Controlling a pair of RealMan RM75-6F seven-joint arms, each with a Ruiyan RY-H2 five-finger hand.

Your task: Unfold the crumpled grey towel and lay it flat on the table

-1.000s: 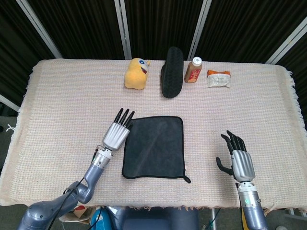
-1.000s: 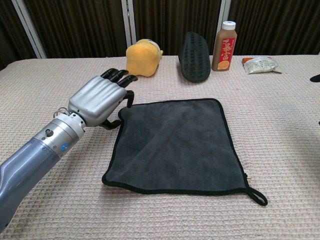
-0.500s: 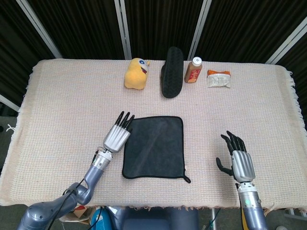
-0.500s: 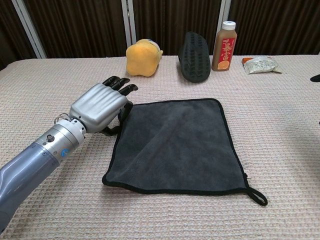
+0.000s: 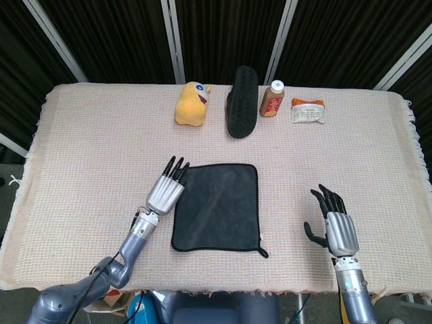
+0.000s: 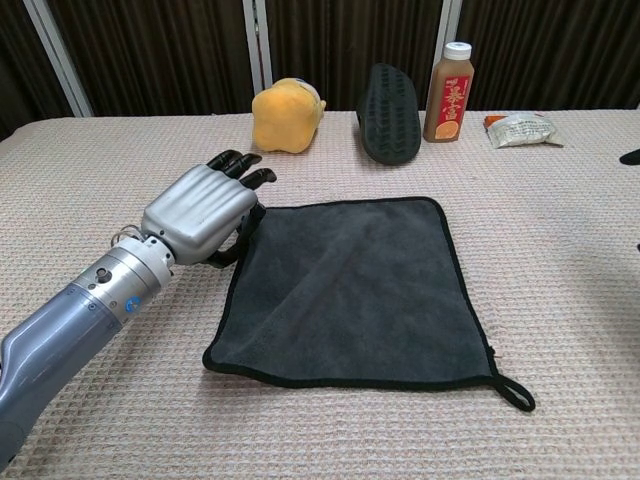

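Overhead camera first: grey towel [image 5: 216, 206] lies spread in a near-square at the middle of the table [image 5: 81, 148], close to the front edge, its hanging loop trailing off the front right corner. I see one faint diagonal crease across it and no bunching, so I judge the unfolding essentially done. My left hand [image 5: 165, 190] sits at the towel's left edge near the back corner, fingers straight and only slightly fanned, pointing away from me; that corner is pinched between its thumb and index finger. My right hand [image 5: 335, 224] is parked well apart from the cloth on the right, fingers apart and empty — out of the way so it cannot drag the fabric. Along the back edge stand a yellow plush toy [image 5: 191, 103], a black shoe [image 5: 241, 101] on its side, a brown bottle [image 5: 272, 98] and a small packet [image 5: 308, 111], all well clear of the work area.

From the chest camera the towel [image 6: 355, 288] reads flat, with its dark hem showing all round. The left hand [image 6: 203, 213] hangs over the back left corner, palm down, its thumb tucked toward the hem; it has hold of the cloth. I'd guess it is placed there to smooth or release that corner. The right hand shows only as a dark sliver at the frame's right edge — too little to judge from here.
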